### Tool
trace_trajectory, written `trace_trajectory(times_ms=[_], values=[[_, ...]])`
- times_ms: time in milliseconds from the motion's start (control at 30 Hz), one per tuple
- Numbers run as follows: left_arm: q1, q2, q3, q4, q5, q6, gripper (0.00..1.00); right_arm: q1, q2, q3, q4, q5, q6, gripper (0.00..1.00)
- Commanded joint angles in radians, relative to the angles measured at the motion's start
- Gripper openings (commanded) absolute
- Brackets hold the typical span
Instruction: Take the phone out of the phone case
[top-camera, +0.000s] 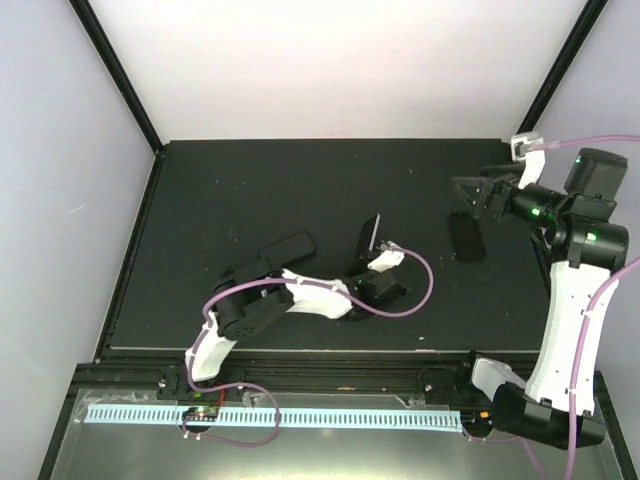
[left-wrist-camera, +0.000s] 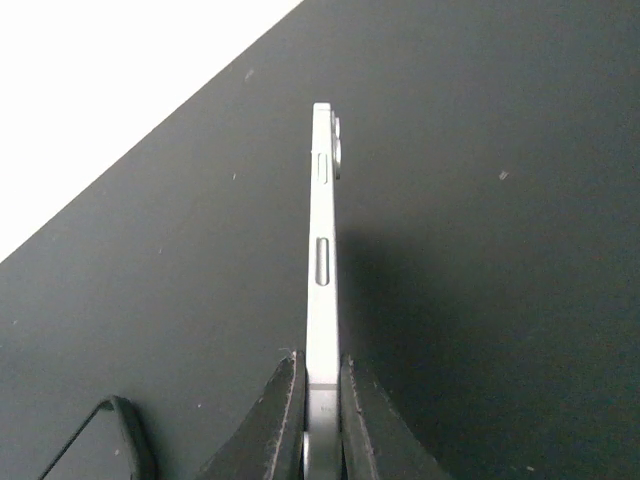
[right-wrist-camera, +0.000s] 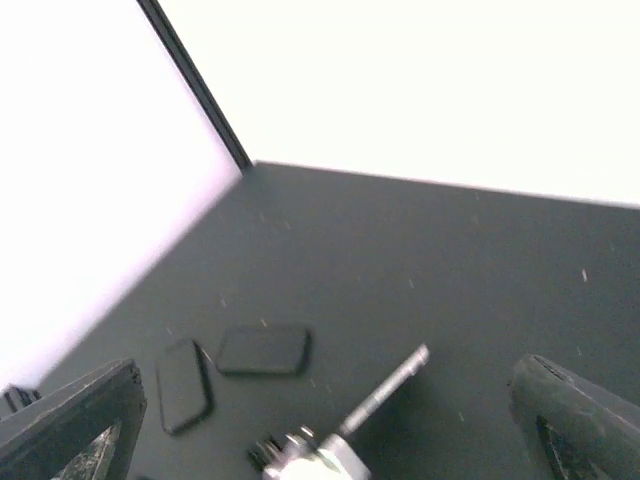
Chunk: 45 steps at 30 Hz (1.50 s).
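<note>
The silver phone (top-camera: 370, 232) stands on its long edge, bare, tilted up over the black mat. My left gripper (top-camera: 374, 262) is shut on its lower end. In the left wrist view the phone (left-wrist-camera: 322, 250) shows edge-on with its side buttons, pinched between both fingers of the left gripper (left-wrist-camera: 320, 368). An empty black case (top-camera: 285, 248) lies flat on the mat to the left; a case rim also shows in the left wrist view (left-wrist-camera: 100, 440). My right gripper (top-camera: 480, 195) is open and empty at the back right. Its wrist view shows the phone (right-wrist-camera: 385, 392) and two dark cases (right-wrist-camera: 263, 350) (right-wrist-camera: 183, 385).
A dark flat oblong (top-camera: 466, 238) lies on the mat just below the right gripper. The mat (top-camera: 300, 180) ends at black frame posts and white walls at the back and sides. A purple cable (top-camera: 425, 275) loops beside the left wrist.
</note>
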Motion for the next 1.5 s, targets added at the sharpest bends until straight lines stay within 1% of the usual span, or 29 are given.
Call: trace_trajectory(times_ms=[0, 67, 167, 267, 300, 367, 467, 500, 567, 667, 733, 833, 933, 1000, 1233, 1333, 1467], values=[[0.027, 0.109, 0.172, -0.246, -0.118, -0.044, 0.02, 0.004, -0.002, 0.137, 0.094, -0.098, 0.308, 1.00], [0.033, 0.176, 0.267, -0.342, -0.127, -0.057, 0.02, 0.004, 0.009, 0.208, 0.091, -0.073, 0.354, 1.00], [0.046, 0.254, 0.383, -0.465, -0.153, -0.092, 0.02, 0.005, 0.025, 0.265, 0.094, -0.078, 0.385, 1.00], [0.064, 0.292, 0.443, -0.559, -0.131, -0.154, 0.02, 0.004, 0.052, 0.269, 0.112, -0.146, 0.424, 1.00], [0.070, 0.294, 0.448, -0.572, -0.115, -0.165, 0.04, 0.004, 0.064, 0.270, 0.114, -0.169, 0.439, 1.00], [0.077, 0.289, 0.445, -0.586, -0.093, -0.188, 0.13, 0.005, 0.080, 0.279, 0.113, -0.216, 0.456, 1.00], [0.081, 0.272, 0.417, -0.567, -0.072, -0.199, 0.40, 0.005, 0.074, 0.281, 0.132, -0.237, 0.474, 1.00], [0.081, 0.269, 0.410, -0.560, -0.067, -0.199, 0.45, 0.005, 0.065, 0.271, 0.148, -0.242, 0.489, 1.00], [0.081, 0.265, 0.401, -0.550, -0.057, -0.199, 0.51, 0.004, 0.045, 0.240, 0.200, -0.267, 0.534, 1.00], [0.081, 0.261, 0.399, -0.550, -0.055, -0.201, 0.59, 0.005, 0.013, 0.172, 0.317, -0.302, 0.628, 1.00], [0.081, 0.248, 0.389, -0.554, -0.053, -0.213, 0.63, 0.007, 0.001, 0.156, 0.360, -0.309, 0.666, 1.00], [0.081, 0.209, 0.337, -0.513, -0.029, -0.223, 0.71, 0.006, -0.022, 0.113, 0.440, -0.314, 0.711, 1.00], [0.081, 0.165, 0.276, -0.459, -0.006, -0.225, 0.75, 0.007, -0.026, 0.077, 0.491, -0.343, 0.777, 1.00], [0.081, 0.139, 0.245, -0.435, 0.003, -0.226, 0.76, 0.006, -0.033, 0.062, 0.526, -0.349, 0.808, 1.00], [0.081, 0.033, 0.144, -0.362, 0.059, -0.233, 0.77, 0.006, -0.047, 0.072, 0.498, -0.339, 0.792, 1.00], [0.081, -0.029, 0.091, -0.336, 0.091, -0.242, 0.80, 0.006, -0.080, 0.048, 0.524, -0.309, 0.792, 1.00], [0.081, -0.131, 0.026, -0.357, 0.124, -0.281, 0.86, 0.008, -0.090, 0.017, 0.537, -0.315, 0.811, 1.00]])
